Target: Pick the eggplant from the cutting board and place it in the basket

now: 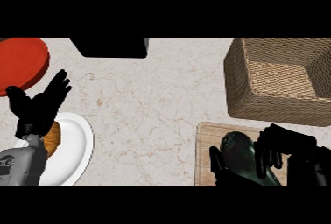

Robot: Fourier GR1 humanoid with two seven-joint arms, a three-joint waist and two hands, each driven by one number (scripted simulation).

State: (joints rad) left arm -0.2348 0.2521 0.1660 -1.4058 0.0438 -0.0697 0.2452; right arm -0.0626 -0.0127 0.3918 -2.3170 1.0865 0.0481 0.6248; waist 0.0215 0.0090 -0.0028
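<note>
A dark, nearly black eggplant (241, 153) lies on the light wooden cutting board (205, 148) at the lower right. My right hand (281, 146) is over it, its fingers curled round the eggplant's right side and its thumb at the left side. The woven basket (236, 83) stands just behind the board at the upper right, and nothing shows inside it. My left hand (39, 107) rests open with fingers up at the left edge.
A white plate (74, 148) with a brown item on it sits under my left forearm. A red plate (19, 61) is at the far left corner. A black box (110, 47) stands at the back centre.
</note>
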